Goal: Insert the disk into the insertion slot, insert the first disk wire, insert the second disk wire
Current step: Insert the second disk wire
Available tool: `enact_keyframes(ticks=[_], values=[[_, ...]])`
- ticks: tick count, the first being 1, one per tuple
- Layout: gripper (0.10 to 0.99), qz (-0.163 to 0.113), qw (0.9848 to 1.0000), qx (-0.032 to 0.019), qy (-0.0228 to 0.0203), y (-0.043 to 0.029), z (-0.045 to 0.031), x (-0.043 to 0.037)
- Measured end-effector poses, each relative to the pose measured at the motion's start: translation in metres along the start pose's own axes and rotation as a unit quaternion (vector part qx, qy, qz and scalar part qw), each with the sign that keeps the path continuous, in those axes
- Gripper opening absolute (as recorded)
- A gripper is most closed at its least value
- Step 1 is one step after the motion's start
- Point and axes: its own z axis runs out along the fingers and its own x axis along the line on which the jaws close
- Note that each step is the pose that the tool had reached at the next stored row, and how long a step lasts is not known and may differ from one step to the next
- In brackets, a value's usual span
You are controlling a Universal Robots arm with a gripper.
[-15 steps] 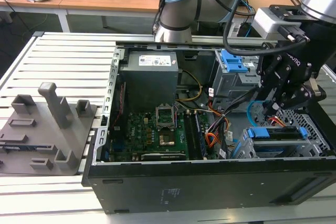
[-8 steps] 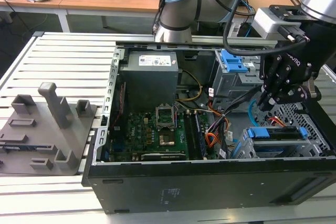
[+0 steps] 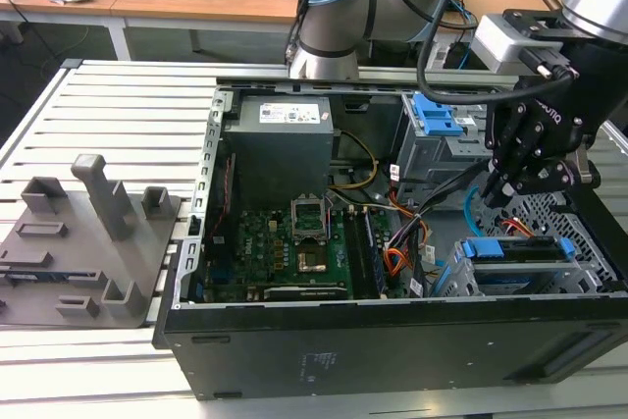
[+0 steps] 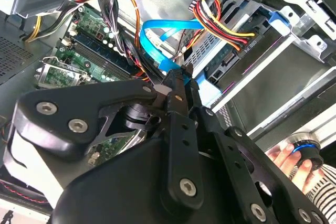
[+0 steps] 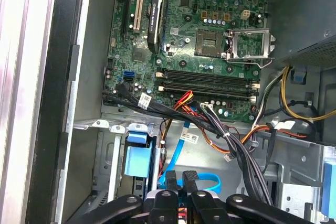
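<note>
The disk point(image 3: 512, 248), in its bright blue carrier, sits inside the grey perforated insertion slot point(image 3: 551, 209) at the exterior view's right. My gripper point(image 3: 502, 189) hangs just above and behind it. In the second wrist view the gripper point(image 4: 176, 80) is shut on the end of the second disk wire point(image 4: 157, 29), a flat light-blue cable that loops toward the motherboard. A red, yellow and black wire bundle with a black plug point(image 4: 242, 40) reaches the disk's end. In the first wrist view the fingertips point(image 5: 190, 178) pinch the blue loop point(image 5: 211, 181) beside the blue carrier point(image 5: 137, 160).
A taller grey cage with a blue latch point(image 3: 434, 117) stands behind the gripper. The motherboard point(image 3: 294, 242) and power supply point(image 3: 280, 139) fill the case's left. A person's hand point(image 4: 290, 160) holds a round blue-ringed knob. A grey fixture block point(image 3: 83, 242) lies outside the case.
</note>
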Motion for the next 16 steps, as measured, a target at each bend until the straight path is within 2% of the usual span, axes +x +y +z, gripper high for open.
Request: enact_keyframes(ticks=[4,16], values=[[0.161,0.0,1.0,-0.0002,0.0,-0.0034,-0.0001,0.0013],[0.161,0.0,1.0,-0.0002,0.0001,-0.0021,0.0006,0.0145]])
